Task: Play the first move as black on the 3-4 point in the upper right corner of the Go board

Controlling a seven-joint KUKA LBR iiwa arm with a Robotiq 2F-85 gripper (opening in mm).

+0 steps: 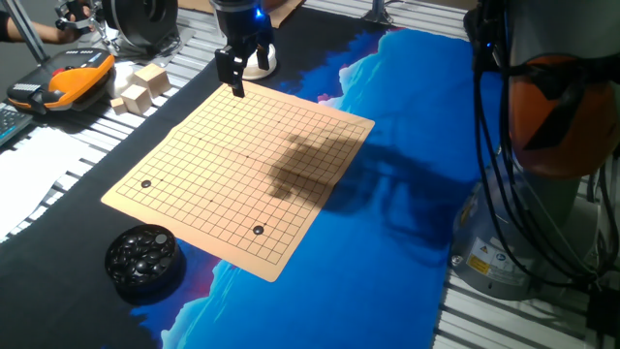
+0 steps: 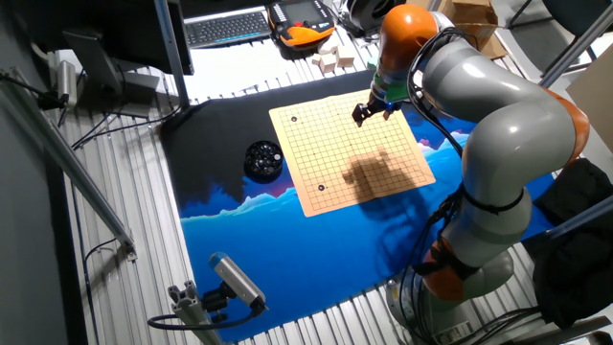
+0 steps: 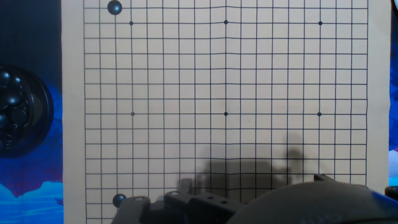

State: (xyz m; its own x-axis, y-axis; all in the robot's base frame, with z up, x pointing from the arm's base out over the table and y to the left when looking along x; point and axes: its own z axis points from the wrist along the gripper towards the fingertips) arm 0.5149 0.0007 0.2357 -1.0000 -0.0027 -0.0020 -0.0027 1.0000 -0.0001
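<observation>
Below the end effector (image 1: 233, 82) lies the robot's side of the Go board (image 1: 242, 165), away from the corners and well apart from the bowl of black stones (image 1: 143, 257). The task is to bring a stone down on the 3-4 point of the upper right corner. To do it well I want to count the lines twice, third from one edge and fourth from the other, because the crossing has no mark. In the hand view the body of the hand hides the nearest rows. So I would check the position in the two fixed views, go down straight and slowly, and let go only when the stone touches the board, so that it does not roll to a neighbour crossing.

The fingers hang well above the board and touch nothing I can see. They are fully open, and no black stone sits between them. Two black stones (image 1: 146, 183) lie already on the board, far from the end effector, on the bowl's side.
</observation>
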